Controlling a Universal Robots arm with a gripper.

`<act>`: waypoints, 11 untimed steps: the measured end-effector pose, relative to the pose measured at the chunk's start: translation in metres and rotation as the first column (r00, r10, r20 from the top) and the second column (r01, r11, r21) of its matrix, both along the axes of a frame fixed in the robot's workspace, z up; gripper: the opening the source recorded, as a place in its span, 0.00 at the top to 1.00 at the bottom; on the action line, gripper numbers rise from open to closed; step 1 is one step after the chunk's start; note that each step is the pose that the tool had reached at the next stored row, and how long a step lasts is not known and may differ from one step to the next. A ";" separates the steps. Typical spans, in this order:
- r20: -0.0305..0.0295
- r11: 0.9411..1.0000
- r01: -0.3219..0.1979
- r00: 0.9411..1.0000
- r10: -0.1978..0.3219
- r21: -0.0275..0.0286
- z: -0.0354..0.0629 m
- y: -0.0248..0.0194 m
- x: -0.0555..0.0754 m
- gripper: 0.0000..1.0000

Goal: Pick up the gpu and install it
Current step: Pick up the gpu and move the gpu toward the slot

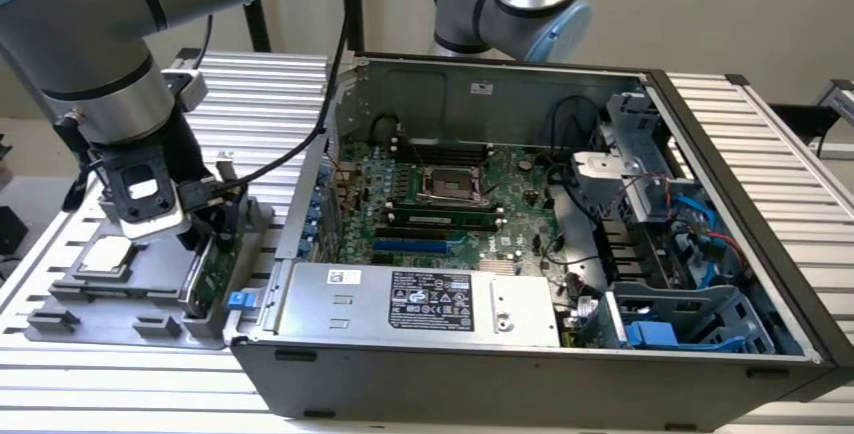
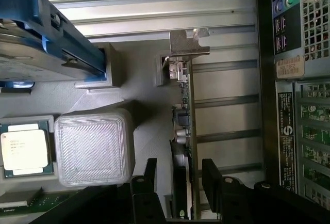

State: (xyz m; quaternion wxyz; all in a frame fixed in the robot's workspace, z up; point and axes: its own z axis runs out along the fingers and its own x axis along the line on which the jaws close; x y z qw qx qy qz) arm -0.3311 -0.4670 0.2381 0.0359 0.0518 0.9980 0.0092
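On the exterior view's left, beside the open PC case [image 1: 534,379], sits a grey parts tray [image 1: 74,322] with moulded pockets. In it: a square silver CPU chip [image 1: 104,254] lying flat near the tray's left side, a hard drive with blue side rails [image 2: 36,43], and the gpu [image 1: 199,276], standing on its long edge in a slot at the tray's right side, just beside the case wall. From the wrist view you can see the gpu's silver end bracket [image 2: 188,42] at the end away from the fingers.

The case holds the motherboard [image 1: 461,199] with two RAM sticks [image 1: 434,220] seated in it, and a silver power supply [image 1: 414,299] along the near wall.

The gripper [image 1: 200,216] is down over the tray, right at the gpu. Its two dark fingers [image 2: 150,180] straddle the card's edge, one each side, spread a bit wider than the board, with a sliver of gap showing on both sides. So it isn't clamped on.
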 end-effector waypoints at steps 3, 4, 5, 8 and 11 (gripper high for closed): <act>0.000 1.000 0.000 1.000 0.000 0.000 -0.0005 0.0000 0.000 0.52; 0.000 1.000 0.000 1.000 0.000 0.001 -0.0007 0.0001 0.000 0.52; 0.000 1.000 0.000 1.000 0.000 0.001 -0.0008 0.0001 0.000 0.52; 0.000 1.000 0.001 1.000 -0.001 0.001 -0.0011 0.0001 0.001 0.61; 0.000 1.000 0.001 1.000 -0.001 0.001 -0.0013 0.0003 0.002 0.61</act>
